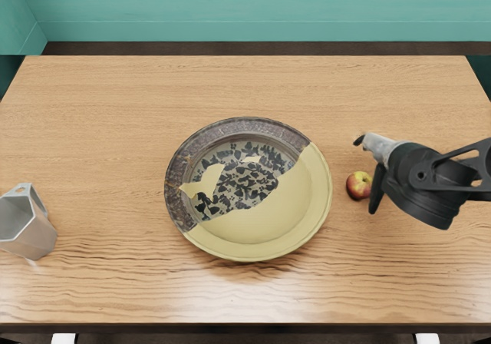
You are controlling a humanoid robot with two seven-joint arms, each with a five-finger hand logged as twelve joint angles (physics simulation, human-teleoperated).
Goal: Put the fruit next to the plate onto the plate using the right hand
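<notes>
A small red and yellow apple [357, 185] lies on the wooden table just right of the plate [307, 210]. The plate is large and round, part cream yellow, part grey with a black speckled pattern, and nothing lies on it. My right hand [374, 176] comes in from the right edge and hovers right beside the apple, on its right. Its fingers are spread, one pointing up-left and one hanging down, and they hold nothing. A hollow grey cup shows at the left edge, standing on the table.
The wooden table [115, 114] stretches wide around the plate, with a teal wall behind its far edge. The front edge runs along the bottom of the view.
</notes>
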